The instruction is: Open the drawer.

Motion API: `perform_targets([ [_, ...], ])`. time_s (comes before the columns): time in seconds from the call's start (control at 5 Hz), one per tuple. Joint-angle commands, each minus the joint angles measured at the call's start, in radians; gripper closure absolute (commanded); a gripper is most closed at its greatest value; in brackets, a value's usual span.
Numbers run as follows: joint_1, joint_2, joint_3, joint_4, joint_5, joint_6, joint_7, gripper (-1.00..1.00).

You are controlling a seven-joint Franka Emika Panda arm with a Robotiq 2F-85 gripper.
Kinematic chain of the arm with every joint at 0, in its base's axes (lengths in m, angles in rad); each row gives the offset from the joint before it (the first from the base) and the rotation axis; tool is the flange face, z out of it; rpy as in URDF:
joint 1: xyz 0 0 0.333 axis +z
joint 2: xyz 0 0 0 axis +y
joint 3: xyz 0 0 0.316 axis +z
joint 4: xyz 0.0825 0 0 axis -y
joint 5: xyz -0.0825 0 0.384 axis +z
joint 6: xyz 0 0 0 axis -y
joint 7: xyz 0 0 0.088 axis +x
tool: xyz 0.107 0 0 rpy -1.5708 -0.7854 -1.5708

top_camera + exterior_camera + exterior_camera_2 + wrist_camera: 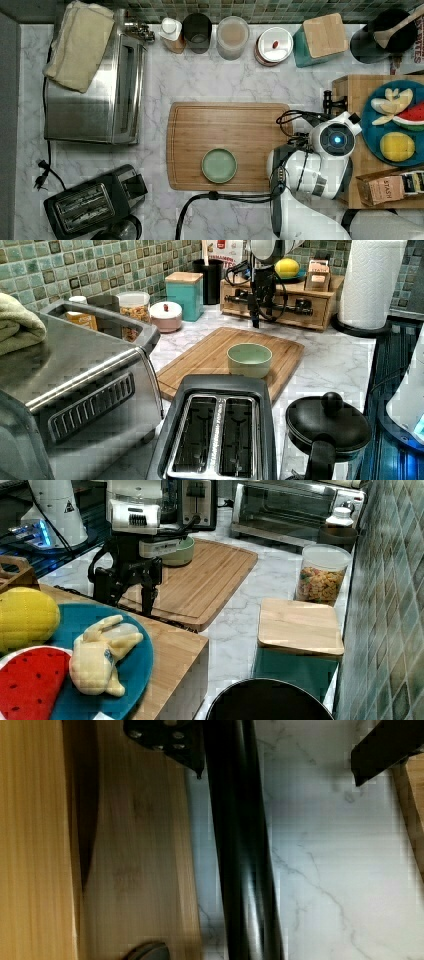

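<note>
Drawer (280,310) — light wood; black bar handle (240,845)

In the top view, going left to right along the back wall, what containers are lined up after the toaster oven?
Small bottle → dark cup → clear jar → round white-lidded pot → teal canister with wooden lid → black utensil holder.

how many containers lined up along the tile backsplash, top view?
6, going from the top view's left to right: small white-capped bottle, dark cup, clear cereal jar, white-lidded round pot, teal canister with wooden lid, black utensil holder. Nothing obviously hidden.
</note>
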Motion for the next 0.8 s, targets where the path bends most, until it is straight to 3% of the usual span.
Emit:
perform_targets([
  [0.2, 0.089, -0.068, 0.191, -0.053, 0.223, -0.166, 0.037, -1.00],
  [0.4, 0.171, -0.085, 0.231, -0.083, 0.272, -0.141, 0.131, -1.00],
  [0.8, 0.266, -0.129, 0.315, -0.126, 0.300, -0.133, 0.309, -1.00],
])
